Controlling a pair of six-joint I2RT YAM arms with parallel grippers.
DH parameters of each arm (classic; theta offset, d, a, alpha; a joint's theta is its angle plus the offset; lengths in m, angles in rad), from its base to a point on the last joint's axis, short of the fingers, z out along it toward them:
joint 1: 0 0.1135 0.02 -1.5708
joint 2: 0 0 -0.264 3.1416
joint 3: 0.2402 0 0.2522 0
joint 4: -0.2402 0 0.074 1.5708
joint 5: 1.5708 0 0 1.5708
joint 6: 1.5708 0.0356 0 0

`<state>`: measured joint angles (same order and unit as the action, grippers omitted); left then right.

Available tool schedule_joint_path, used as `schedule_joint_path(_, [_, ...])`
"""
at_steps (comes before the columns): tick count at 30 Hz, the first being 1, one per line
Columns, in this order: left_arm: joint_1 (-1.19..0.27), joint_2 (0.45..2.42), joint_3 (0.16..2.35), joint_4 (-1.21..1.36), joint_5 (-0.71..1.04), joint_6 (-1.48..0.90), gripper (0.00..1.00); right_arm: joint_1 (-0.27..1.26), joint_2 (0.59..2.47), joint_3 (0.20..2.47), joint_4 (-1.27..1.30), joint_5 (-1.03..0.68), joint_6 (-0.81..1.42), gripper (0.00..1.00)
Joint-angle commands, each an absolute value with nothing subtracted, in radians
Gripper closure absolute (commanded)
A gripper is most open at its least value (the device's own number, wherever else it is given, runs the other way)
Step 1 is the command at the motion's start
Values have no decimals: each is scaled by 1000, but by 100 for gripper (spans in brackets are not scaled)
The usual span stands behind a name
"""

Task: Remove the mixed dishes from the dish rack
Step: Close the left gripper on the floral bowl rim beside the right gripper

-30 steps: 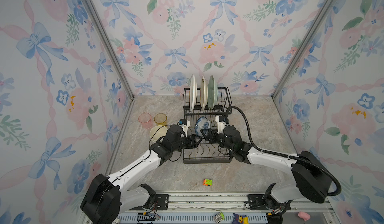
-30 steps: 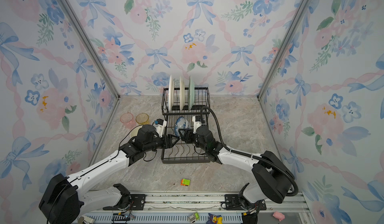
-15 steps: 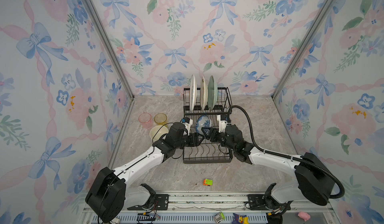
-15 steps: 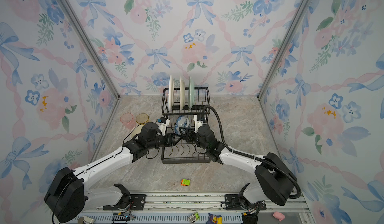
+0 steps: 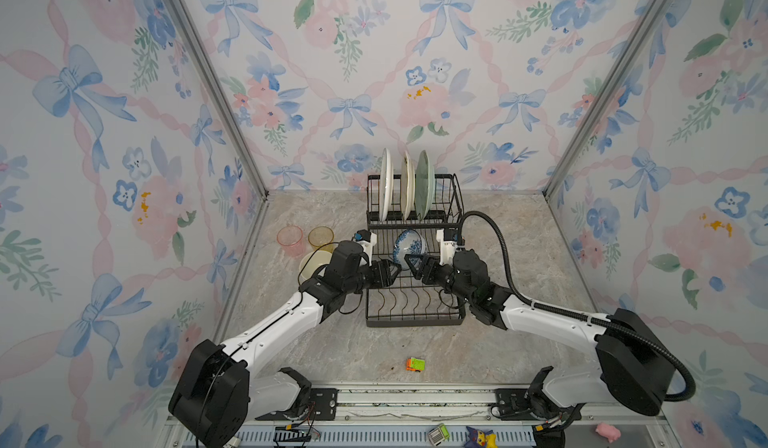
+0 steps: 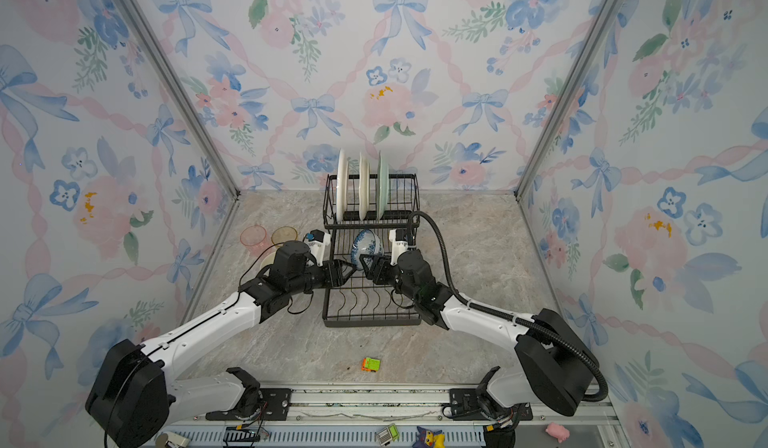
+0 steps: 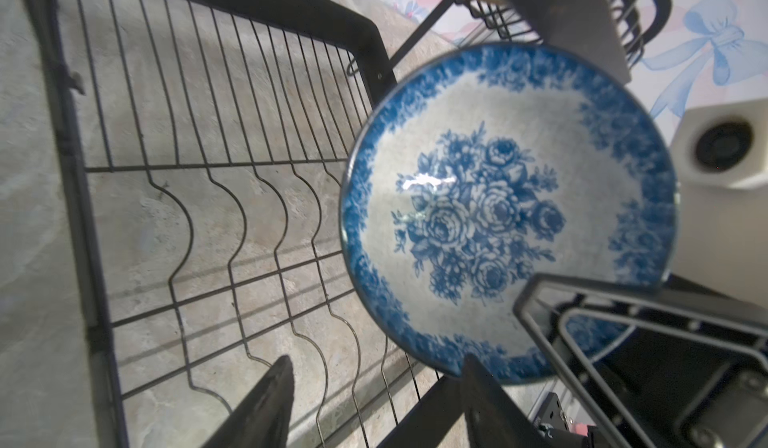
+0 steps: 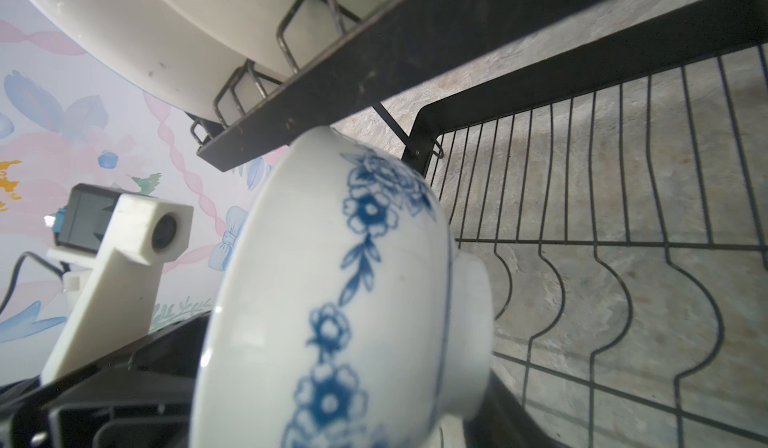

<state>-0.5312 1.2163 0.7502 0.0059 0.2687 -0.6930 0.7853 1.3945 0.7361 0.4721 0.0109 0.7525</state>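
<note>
- Notes the blue-patterned bowl point(image 5: 409, 247) on edge at the right gripper, above the lower tray of the dish rack point(image 5: 415, 322), just below the front bar of the upper basket, hollow side facing the left arm.
- Notes the left gripper point(image 5: 392, 270) level with the bowl and just beside its rim. In the left wrist view, sees the fingers point(image 7: 274, 400) spread with only rack wire between them: open, holding nothing.
- Notes the right gripper point(image 5: 413, 263) at the bowl from the opposite side, jaws apart, one on the hollow side and one towards the foot. Cannot tell from either wrist view whether the pads bear on the bowl or merely straddle it.
- Records three plates point(image 5: 405, 186) upright in the upper basket.
- Records the pink tumbler point(image 5: 290, 240), amber tumbler point(image 5: 321, 237) and white bowl point(image 5: 307, 265) on the table to the left of the rack, apart from it.
- Judges the step in hand to be removal of the blue-patterned bowl, with the task roughly half done.
- Judges the next move to call for a sure hold across the bowl wall, then a draw forward and up, away from the upper basket bar.
- Flags two risks: slip on the curved glaze, and a knock between the two grippers working so close together.
</note>
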Motion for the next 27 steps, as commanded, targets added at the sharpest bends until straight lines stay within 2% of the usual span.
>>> schedule_joint_path(1, [-512, 1204, 767, 25, 250, -697, 36, 787, 1356, 732, 538, 6, 752, 38])
schedule_joint_path(21, [-499, 1270, 778, 58, 281, -699, 36, 832, 1324, 717, 538, 14, 766, 37])
schedule_joint_path(27, [-497, 1271, 775, 60, 284, -701, 38, 860, 1312, 713, 539, 16, 768, 38])
